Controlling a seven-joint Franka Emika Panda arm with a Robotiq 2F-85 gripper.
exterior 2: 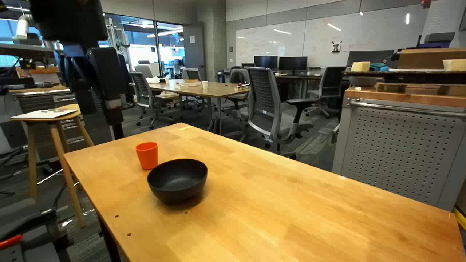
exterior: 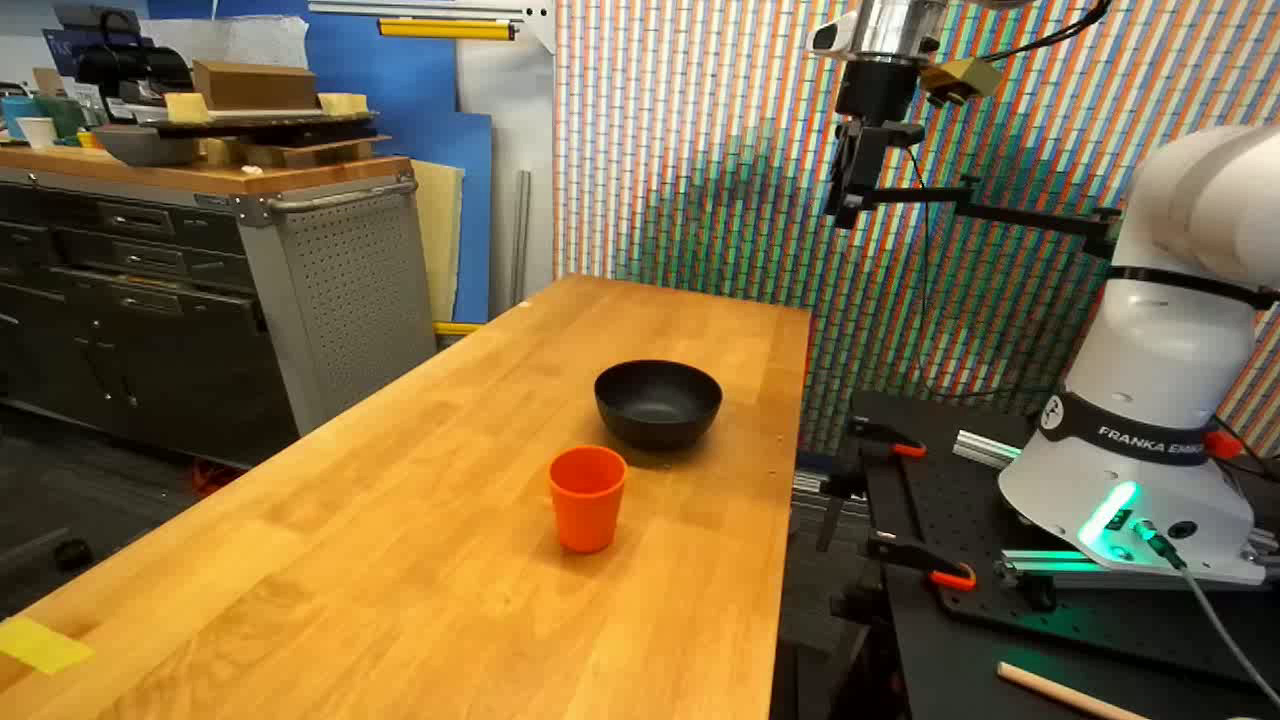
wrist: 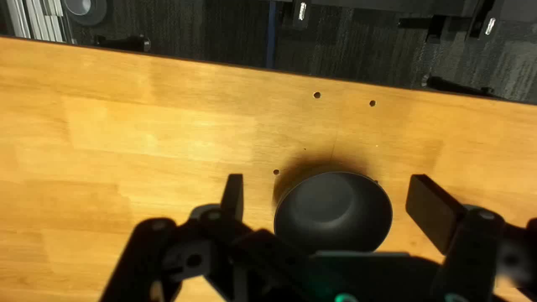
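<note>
We've got the gripper (wrist: 329, 195) hanging well above the wooden table (exterior: 400, 540), fingers (wrist: 234, 195) spread wide, w/ the blk bowl (exterior: 658, 405) showing in the gap btwn them, well below, in the wrist view. That bowl sits upright on the table, nr the long edge on the robot's side; from the wrist, the gripper's own body blocks our look at part of its rim.

Closest obstacle we spot is the orange cup (exterior: 588, 505), also upright, nr the bowl but apart from it. Small holes (wrist: 317, 95) pit the tabletop btwn bowl & edge. Yellow tape (exterior: 42, 645) is stuck on the table too, well apart from bowl & cup.

Past the opp. long edge we see a grey cabinet (exterior: 345, 290) w/ a perforated side, its top crowded, incl. w/ a grey bowl (exterior: 148, 147) & a cardboard box (exterior: 253, 85). On the robot's side, a blk stand (exterior: 950, 650) carries the white arm (exterior: 1150, 350), w/ orange-tipped clamps (exterior: 955, 577) along its edge & a wooden rod (exterior: 1068, 692) lying on top. A striped backdrop (exterior: 690, 150) fills the bg there. In an exterior view we've also got a stool (exterior 2: 70, 107) nr the table's corner w/ a flat white item (exterior 2: 40, 114) on it, plus office chairs (exterior 2: 265, 94), monitors (exterior 2: 293, 63) & a whiteboard (exterior 2: 269, 43) further off; the gripper, dark & close to the camera, hides a chunk of the room there.
</note>
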